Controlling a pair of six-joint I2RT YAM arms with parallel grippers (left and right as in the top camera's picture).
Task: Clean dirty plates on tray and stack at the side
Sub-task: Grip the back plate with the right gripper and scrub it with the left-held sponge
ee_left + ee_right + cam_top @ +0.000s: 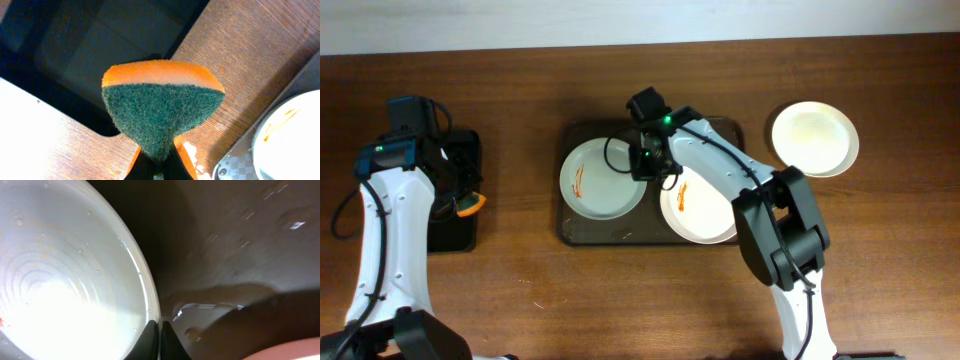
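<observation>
1. Over on the left, the left gripper (463,200) hovers above the glossy black tray (448,232), well apart from the plates.
2. Its fingers (186,159) are pinched narrow on the sponge (162,107). The orange layer sits on the far edge and the green scouring face is turned to the wrist camera.
3. In the middle of the table (620,300) lies the brown tray (582,232), with two plates on it side by side.
4. The left plate (603,178) carries a thin orange smear on its left half.
5. The second plate (705,215) sits to its right, a little nearer, also streaked with orange and partly covered by the right arm.
6. The right gripper (650,165) is down at the right rim of the left plate.
7. In the right wrist view, its fingers (170,341) stand close together with that rim running in between them, so they are nipped on the plate's edge.
8. The plate's surface there is wet and shiny, and beads of water lie on the tray floor beside it.
9. The third plate (815,138) lies off the tray, on the bare table at the far right, with no orange showing.
</observation>
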